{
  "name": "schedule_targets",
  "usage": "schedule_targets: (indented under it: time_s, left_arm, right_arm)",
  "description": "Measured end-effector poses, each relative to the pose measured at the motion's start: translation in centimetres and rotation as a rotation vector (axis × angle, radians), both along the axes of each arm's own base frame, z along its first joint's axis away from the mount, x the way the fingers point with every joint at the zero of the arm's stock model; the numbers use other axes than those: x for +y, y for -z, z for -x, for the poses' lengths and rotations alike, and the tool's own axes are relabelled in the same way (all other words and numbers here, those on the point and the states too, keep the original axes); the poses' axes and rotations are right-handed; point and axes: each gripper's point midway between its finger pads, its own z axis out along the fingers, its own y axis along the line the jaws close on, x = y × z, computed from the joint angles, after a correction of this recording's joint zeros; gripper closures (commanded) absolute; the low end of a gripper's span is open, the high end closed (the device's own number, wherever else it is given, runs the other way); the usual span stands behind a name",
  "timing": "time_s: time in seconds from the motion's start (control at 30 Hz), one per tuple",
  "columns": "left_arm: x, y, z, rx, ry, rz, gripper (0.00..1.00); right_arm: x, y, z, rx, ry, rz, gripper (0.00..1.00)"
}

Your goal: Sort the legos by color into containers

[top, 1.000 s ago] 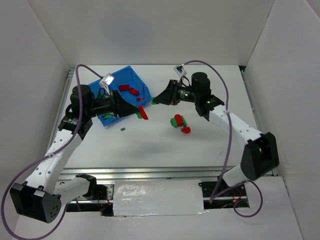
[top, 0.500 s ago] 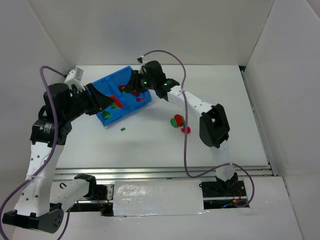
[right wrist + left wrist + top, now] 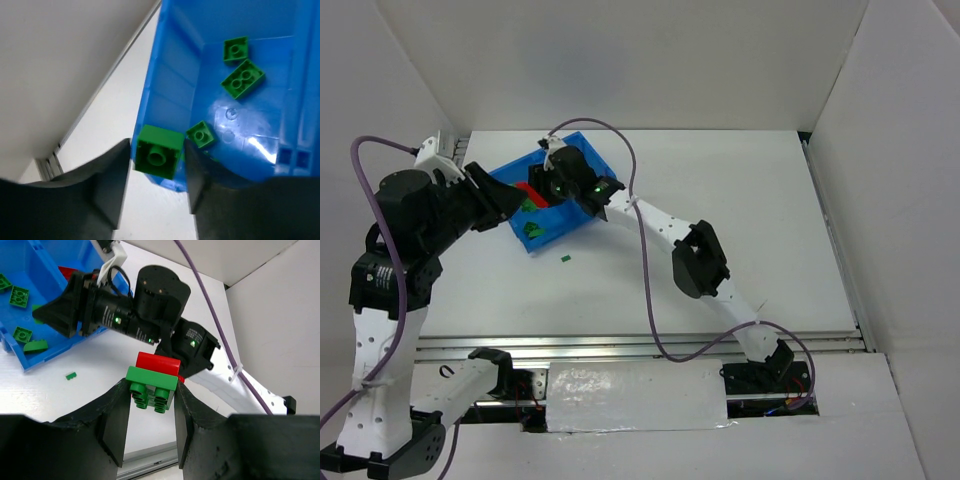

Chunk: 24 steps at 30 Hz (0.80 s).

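White walls close in on three sides of a white bench, and a blue bin sits tilted at its far left. Both arms meet at that bin: the left arm rises high from the near left, and the right arm stretches across the bench from the near right. The left hand is closed most of the way on a pair, a red brick stacked on a green one. Its two fingers press the sides of the green half, studs facing the camera, and the pair hangs clear of the bench, just beside the bin. The right hand is poised over one end of the bin's green compartment. A green brick sits between its fingers at the compartment's outer wall. The fingers flank that brick closely with hardly any gap, and whether they grip it cannot be told. Loose green bricks lie flat on the blue floor of that compartment, several of them stud side up. From the left wrist, a sliver of red shows in the bin behind the right hand. One tiny green piece lies alone on the bench just outside the bin's near wall.
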Motion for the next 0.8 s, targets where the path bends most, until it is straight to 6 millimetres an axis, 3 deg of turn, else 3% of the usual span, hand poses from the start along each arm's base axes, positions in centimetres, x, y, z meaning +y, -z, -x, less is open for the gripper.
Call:
schedule_targets:
  time_s: [0.03,0.1,0.13,0.33,0.43,0.53,0.6,0.7,0.73,0.8]
  left_arm:
    - [0.0,0.0,0.1,-0.001,-0.001,-0.003,1.00]
    - [0.0,0.1,0.7,0.000,-0.001,-0.008,1.00]
    - [0.0,0.1,0.9,-0.001,-0.001,-0.011,1.00]
    - [-0.1,0.0,1.4,-0.006,0.002,-0.016,1.00]
    - [-0.4,0.1,1.2,-0.005,0.020,-0.028,1.00]
    - [-1.7,-0.4,0.8,-0.024,0.097,-0.014,1.00]
    - [-3.8,-1.2,0.6,-0.063,0.217,0.021,1.00]
    - [-7.5,-1.5,0.8,-0.129,0.447,0.087,1.00]
    - [-8.2,-1.1,0.9,-0.136,0.502,0.102,1.00]
    - [-9.7,0.1,0.9,-0.124,0.609,0.132,1.00]
  right_arm:
    - [-0.2,0.0,-0.6,-0.010,0.013,0.002,0.38]
    - [-0.6,-0.2,-1.4,-0.027,0.036,0.006,0.20]
    - [-0.9,-0.5,-1.9,-0.041,0.047,0.005,0.03]
    - [-1.4,-1.8,-2.9,-0.088,0.057,-0.004,0.00]
    - [-3.1,-1.9,-1.8,-0.044,0.037,-0.004,0.00]
    - [-8.5,-3.1,0.9,0.071,-0.026,-0.065,0.00]
    - [-14.0,-6.1,1.7,0.099,-0.065,-0.190,0.00]
    - [-22.8,-12.8,2.1,0.018,-0.107,-0.362,0.00]
    - [-24.6,-14.6,3.0,-0.015,-0.125,-0.385,0.00]
    - [-25.9,-18.6,7.2,-0.093,-0.222,-0.438,0.00]
